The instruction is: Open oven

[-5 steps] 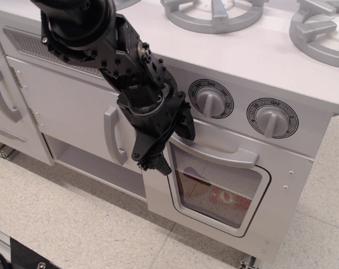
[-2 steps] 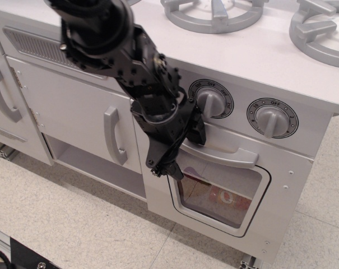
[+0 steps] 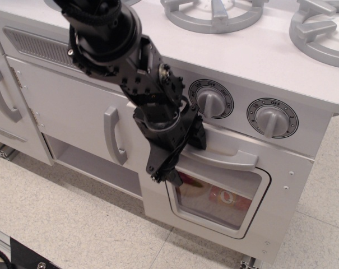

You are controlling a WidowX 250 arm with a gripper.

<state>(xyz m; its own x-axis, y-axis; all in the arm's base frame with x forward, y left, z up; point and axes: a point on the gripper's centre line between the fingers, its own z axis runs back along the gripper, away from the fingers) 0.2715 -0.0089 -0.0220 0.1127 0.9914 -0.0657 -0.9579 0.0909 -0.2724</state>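
Note:
The oven door is white, with a rounded clear window in a grey frame and a wide horizontal grey handle. Its left edge swings slightly out from the oven front. My black gripper is at the left end of the handle. The jaws are spread: one finger is above and behind the handle, the other is below it, in front of the window's left corner. The arm hides the door's upper left corner.
Two grey knobs sit above the oven door. Plain white cupboard doors with vertical grey handles stand to the left. Grey burners are on top. A tiled floor lies below.
My gripper moved right and a little down, onto the left end of the oven handle. The handle and the door's left edge have come slightly forward.

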